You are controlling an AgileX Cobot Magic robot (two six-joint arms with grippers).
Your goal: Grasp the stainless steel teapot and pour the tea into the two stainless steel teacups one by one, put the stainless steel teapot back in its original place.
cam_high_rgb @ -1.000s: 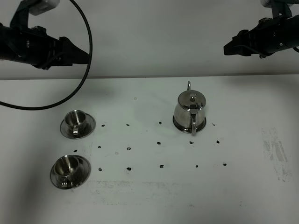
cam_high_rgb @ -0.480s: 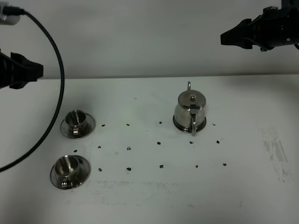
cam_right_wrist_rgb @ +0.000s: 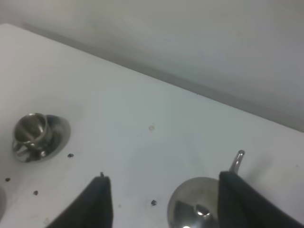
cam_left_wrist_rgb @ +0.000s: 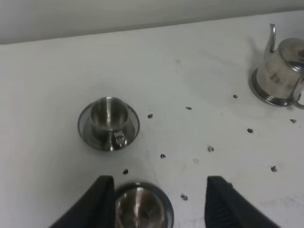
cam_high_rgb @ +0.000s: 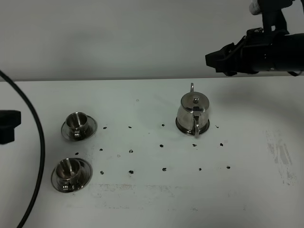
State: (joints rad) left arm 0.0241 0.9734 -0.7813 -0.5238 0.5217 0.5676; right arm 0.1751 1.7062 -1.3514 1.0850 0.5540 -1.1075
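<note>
The stainless steel teapot stands upright on its round steel coaster right of the table's middle, handle toward the front. It also shows in the left wrist view and the right wrist view. Two stainless steel teacups on saucers sit at the left, one farther back and one nearer the front. My left gripper hangs open over the near cup, with the far cup ahead; only its tip shows at the left edge. My right gripper is open, high behind the teapot.
A black cable curves down the left side of the table, beside the cups. Small dark marks dot the white tabletop. A scuffed patch lies at the right. A pale wall stands behind the table's far edge.
My left arm has pulled back to the left and down, almost out of the high view. My right arm has moved left and lower, toward the teapot. Teapot and cups have not moved.
</note>
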